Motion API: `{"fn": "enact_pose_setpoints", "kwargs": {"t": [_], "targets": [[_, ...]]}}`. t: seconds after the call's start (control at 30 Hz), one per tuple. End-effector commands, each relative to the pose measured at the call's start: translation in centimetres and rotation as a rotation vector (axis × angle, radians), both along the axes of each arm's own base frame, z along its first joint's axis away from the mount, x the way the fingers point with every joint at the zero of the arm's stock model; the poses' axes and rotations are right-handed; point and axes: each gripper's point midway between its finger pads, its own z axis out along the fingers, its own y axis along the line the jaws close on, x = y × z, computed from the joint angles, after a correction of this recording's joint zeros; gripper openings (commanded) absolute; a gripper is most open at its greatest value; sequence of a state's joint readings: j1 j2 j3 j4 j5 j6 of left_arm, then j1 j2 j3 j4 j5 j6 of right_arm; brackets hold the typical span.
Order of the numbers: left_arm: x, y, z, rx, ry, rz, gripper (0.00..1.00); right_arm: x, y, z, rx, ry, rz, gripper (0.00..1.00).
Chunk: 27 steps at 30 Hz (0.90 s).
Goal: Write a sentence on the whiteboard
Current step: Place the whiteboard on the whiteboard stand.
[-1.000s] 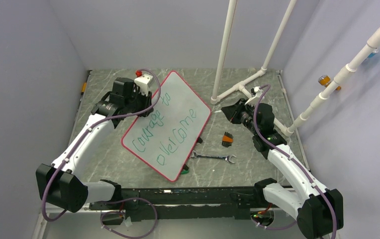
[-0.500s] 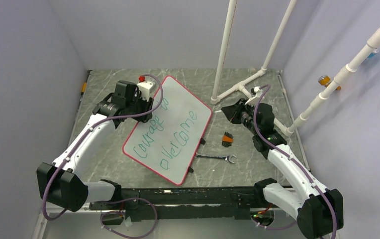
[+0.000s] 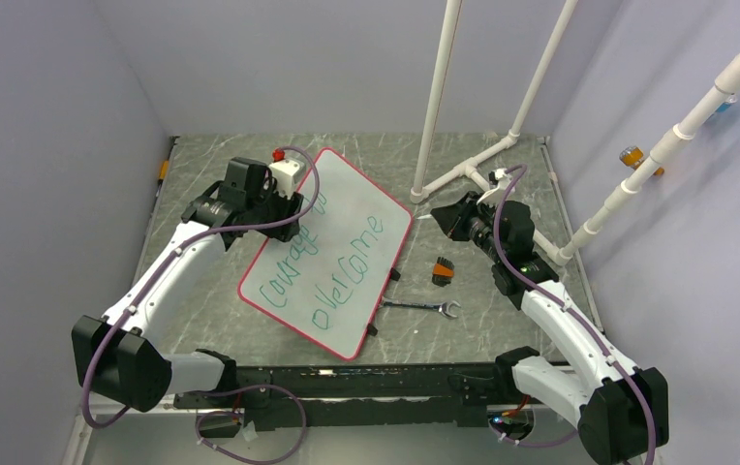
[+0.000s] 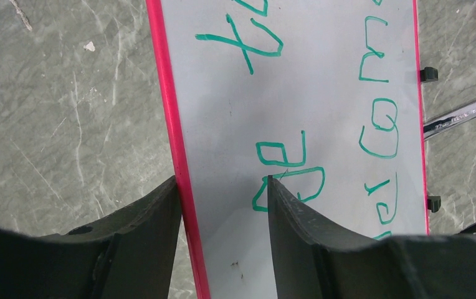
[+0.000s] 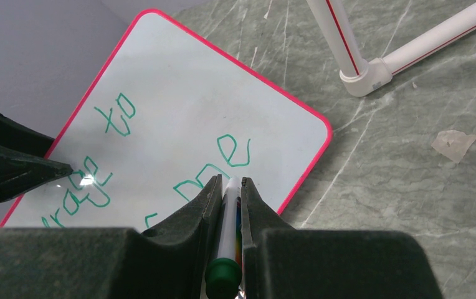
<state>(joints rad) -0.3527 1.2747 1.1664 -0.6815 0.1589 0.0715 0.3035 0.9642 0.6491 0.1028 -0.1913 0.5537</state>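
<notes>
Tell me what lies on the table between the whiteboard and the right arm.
A silver wrench and a small orange-and-black object, both right of the whiteboard; the top view shows them.

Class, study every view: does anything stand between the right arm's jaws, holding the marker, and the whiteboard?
Nothing visible does. Only bare table separates the marker from the whiteboard; the left arm's jaws straddle its opposite red rim, clear of that path.
</notes>
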Motion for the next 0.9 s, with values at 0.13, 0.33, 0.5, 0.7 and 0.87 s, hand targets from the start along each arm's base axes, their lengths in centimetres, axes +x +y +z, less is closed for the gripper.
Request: {"fn": "enact_pose_setpoints", "kwargs": {"t": [0.13,0.33,0.5,0.7,0.87], "targets": [[0.5,-0.9,2.4,-0.026,-0.041,-0.031,0.58,0.1,-0.2,1.3,0.010,-0.043,-0.009,0.00],[0.4,-0.8,3.4,-0.033,-0.064,-0.032,0.62,0.1,-0.2,1.4,0.008,-0.046,-0.009,0.00],[0.4,-0.7,4.0,-0.033,-0.083,-0.029,0.63,0.1,-0.3,1.4,0.007,-0.044,-0.011,0.00],[0.3,-0.6,5.5,-0.038,-0.115,-0.031,0.64,0.0,-0.3,1.8,0.006,-0.049,-0.013,0.00],[-0.1,-0.4,6.6,-0.017,-0.137,-0.031,0.65,0.0,-0.5,1.8,0.002,-0.047,-0.018,0.00]]}}
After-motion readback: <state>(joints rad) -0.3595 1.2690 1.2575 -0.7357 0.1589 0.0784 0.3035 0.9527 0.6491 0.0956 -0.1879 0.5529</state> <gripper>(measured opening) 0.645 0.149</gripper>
